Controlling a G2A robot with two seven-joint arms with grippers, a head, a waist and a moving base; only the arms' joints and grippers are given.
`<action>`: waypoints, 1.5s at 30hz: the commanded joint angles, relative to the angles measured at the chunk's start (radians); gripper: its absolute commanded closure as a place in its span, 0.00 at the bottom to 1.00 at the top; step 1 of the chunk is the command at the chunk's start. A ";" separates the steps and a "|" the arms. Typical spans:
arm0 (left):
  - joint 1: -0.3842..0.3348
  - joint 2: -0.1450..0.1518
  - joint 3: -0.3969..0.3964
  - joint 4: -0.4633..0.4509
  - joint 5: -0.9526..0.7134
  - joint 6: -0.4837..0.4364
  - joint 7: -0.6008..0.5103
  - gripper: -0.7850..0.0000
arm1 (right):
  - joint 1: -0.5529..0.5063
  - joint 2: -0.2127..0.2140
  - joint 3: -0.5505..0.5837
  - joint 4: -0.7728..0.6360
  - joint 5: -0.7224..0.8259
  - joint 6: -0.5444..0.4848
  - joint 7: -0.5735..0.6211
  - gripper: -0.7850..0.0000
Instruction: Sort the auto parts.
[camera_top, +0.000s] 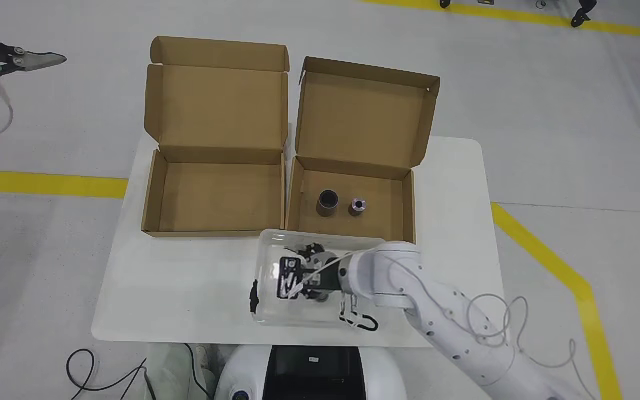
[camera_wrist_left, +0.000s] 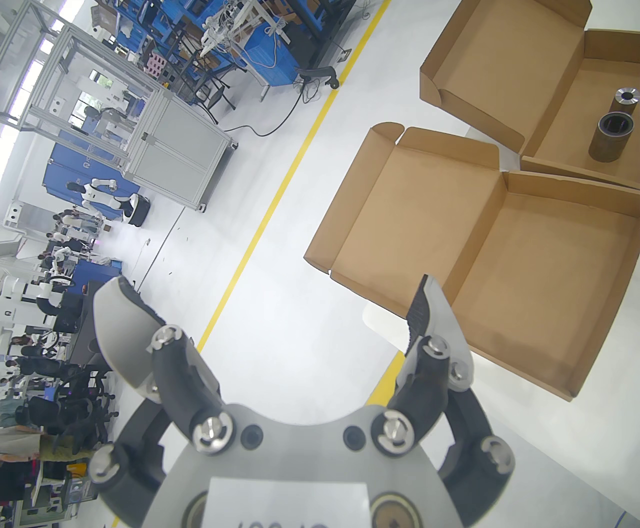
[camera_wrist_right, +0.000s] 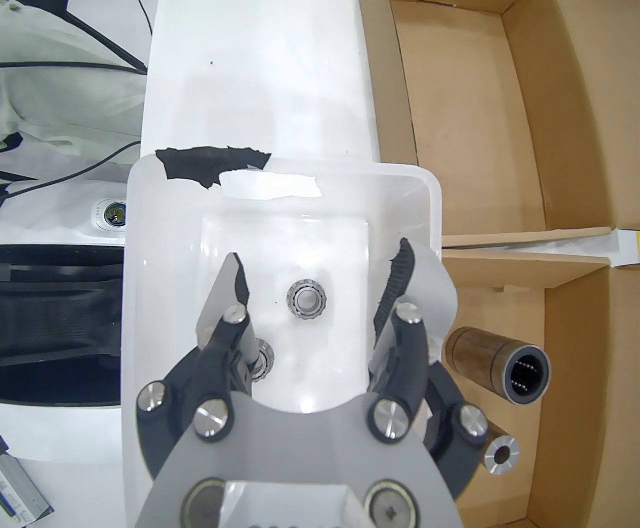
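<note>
**Top view.** The table (camera_top: 460, 200) carries two open cardboard boxes side by side, the left box (camera_top: 212, 195) and the right box (camera_top: 390, 190). One clear bin (camera_top: 265, 290) sits at the near edge. The right box holds two parts, a dark sleeve (camera_top: 328, 203) and a silver bushing (camera_top: 357, 206). The right gripper (camera_top: 300, 278) hangs over the bin, which makes the right arm the nearer one.

**Left wrist view.** The left gripper (camera_wrist_left: 272, 300) is spread wide with nothing between its fingers. It is held off the table's edge, well apart from the bin. The dark sleeve (camera_wrist_left: 611, 135) and silver bushing (camera_wrist_left: 625, 100) stand on end in the farther box.

**Right wrist view.** The right gripper (camera_wrist_right: 318, 260) is spread and holds nothing.

- Two bearings lie on the floor of the clear bin (camera_wrist_right: 375, 167).
- One roller bearing (camera_wrist_right: 306, 300) sits directly below the gripper, between the fingertips. Its bore faces up, so its axis runs along the line of approach.
- The second bearing (camera_wrist_right: 263, 362) lies just beside one finger, partly hidden by it.

Judgement: a straight descent and closure should capture the centred bearing. The nearby second bearing may be nudged.
</note>
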 joint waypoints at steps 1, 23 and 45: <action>0.000 0.000 0.000 0.000 0.000 0.000 0.000 0.00 | 0.000 0.000 0.000 0.001 0.000 0.000 -0.001 0.00; 0.000 0.000 0.000 0.000 0.000 0.000 0.000 0.00 | -0.004 0.000 -0.009 0.016 -0.020 -0.005 -0.033 0.13; 0.000 0.000 0.000 0.000 0.000 0.000 0.000 0.00 | 0.021 -0.032 -0.090 0.140 -0.050 0.069 -0.005 0.39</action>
